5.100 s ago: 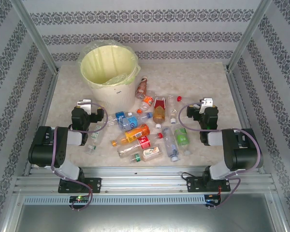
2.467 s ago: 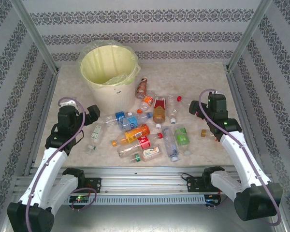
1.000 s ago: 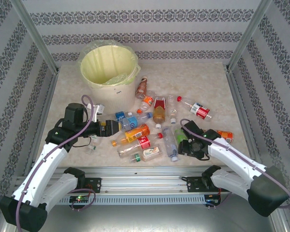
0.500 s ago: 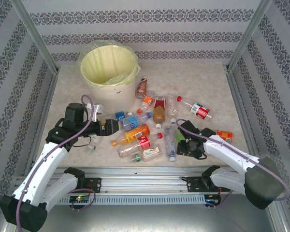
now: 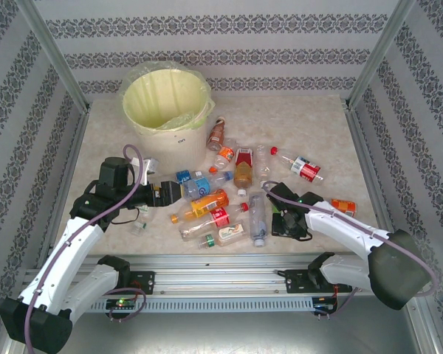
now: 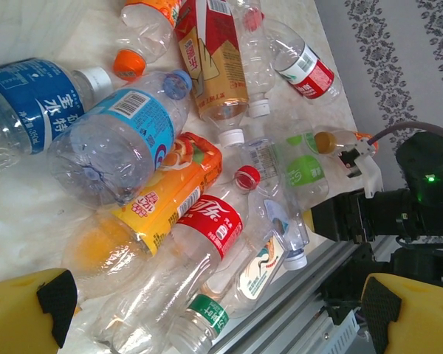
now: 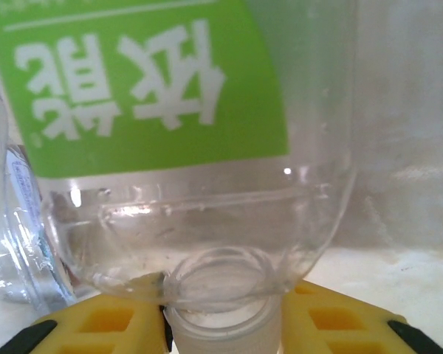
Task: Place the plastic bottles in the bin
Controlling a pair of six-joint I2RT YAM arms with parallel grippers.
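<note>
1. Top view: the round pale-yellow plastic bin w/ translucent bag liner [image 5: 161, 144] stands far-left on the pale marbled table [image 5: 310, 125]. The small clear plastic bottles [image 5: 243, 168] lie heaped mid-table, just right of the bin & nearer the arms.
2. Left wrist view gives the print. The clear bottle w/ red label & red cap [image 6: 210, 219] carries white Coca-Cola script. The clear bottle w/ dark-blue label [image 6: 40, 110] has white Chinese chars. The clear bottle w/ light-blue label [image 6: 133, 122] shows a barcode.
3. Right wrist view, close-up: the clear bottle w/ bright-green label [image 7: 148, 96], big white Chinese chars upside-down there.
4. The right gripper [image 7: 221, 328] pinches that bottle's neck, yellow pads [image 7: 140, 332] pressed on either side. Top view puts it at the heap's right edge.
5. The left gripper [image 6: 215, 306] has its fingers spread wide over the heap. Top view puts it at the heap's left edge, by the dark-blue-label bottle.
6. Top view also: a second red-label bottle [image 5: 304, 169] & an orange-label bottle [image 5: 343, 207] lie apart, right of the heap.
</note>
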